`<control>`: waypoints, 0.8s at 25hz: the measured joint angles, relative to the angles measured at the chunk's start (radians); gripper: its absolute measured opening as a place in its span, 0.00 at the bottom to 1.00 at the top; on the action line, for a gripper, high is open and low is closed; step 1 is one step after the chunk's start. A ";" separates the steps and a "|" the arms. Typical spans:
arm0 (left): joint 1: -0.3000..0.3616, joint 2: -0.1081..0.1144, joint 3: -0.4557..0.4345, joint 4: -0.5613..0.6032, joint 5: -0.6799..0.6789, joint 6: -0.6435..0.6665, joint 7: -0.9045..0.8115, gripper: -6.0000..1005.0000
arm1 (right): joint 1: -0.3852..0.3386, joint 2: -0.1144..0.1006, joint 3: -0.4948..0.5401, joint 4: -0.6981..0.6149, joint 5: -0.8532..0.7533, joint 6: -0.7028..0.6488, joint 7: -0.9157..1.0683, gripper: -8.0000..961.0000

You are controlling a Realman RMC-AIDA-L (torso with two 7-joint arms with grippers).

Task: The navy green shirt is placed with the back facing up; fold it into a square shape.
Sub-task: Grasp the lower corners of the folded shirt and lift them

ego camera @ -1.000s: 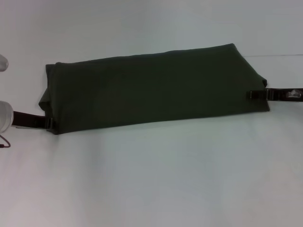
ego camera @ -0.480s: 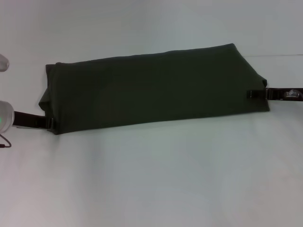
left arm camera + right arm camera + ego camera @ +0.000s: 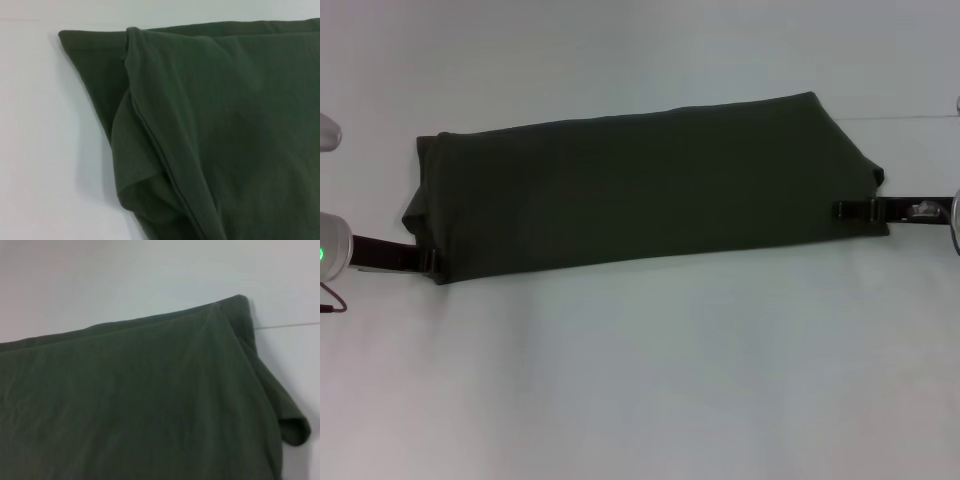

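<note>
The navy green shirt (image 3: 650,185) lies on the white table (image 3: 650,380) as a long dark olive band running left to right, plain side up. My left gripper (image 3: 428,259) sits low at the band's near left corner, touching its edge. At the right end, my right gripper (image 3: 848,210) reaches just over the near corner. In the left wrist view the shirt (image 3: 225,135) shows layered folds and a tucked sleeve. From the right wrist, the shirt (image 3: 140,400) shows its far corner and a curled sleeve edge.
A thin line (image 3: 910,117) crosses the table behind the shirt's right end. White table surface stretches in front of the shirt and behind it.
My right gripper has come down slightly, still over the shirt's right corner. The left gripper has barely shifted. The shirt has not moved.
</note>
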 joint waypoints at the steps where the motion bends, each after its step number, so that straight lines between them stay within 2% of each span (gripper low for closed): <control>1: 0.000 0.000 0.000 0.000 0.000 0.000 0.000 0.01 | 0.000 0.002 0.000 0.000 0.000 -0.001 -0.001 0.74; 11: -0.001 0.000 0.000 0.003 0.003 0.000 0.000 0.01 | 0.002 0.003 0.000 0.000 0.002 -0.014 0.004 0.73; 20: -0.004 0.002 0.000 0.003 0.003 0.000 0.000 0.01 | 0.002 -0.001 0.000 0.000 0.000 -0.018 0.008 0.62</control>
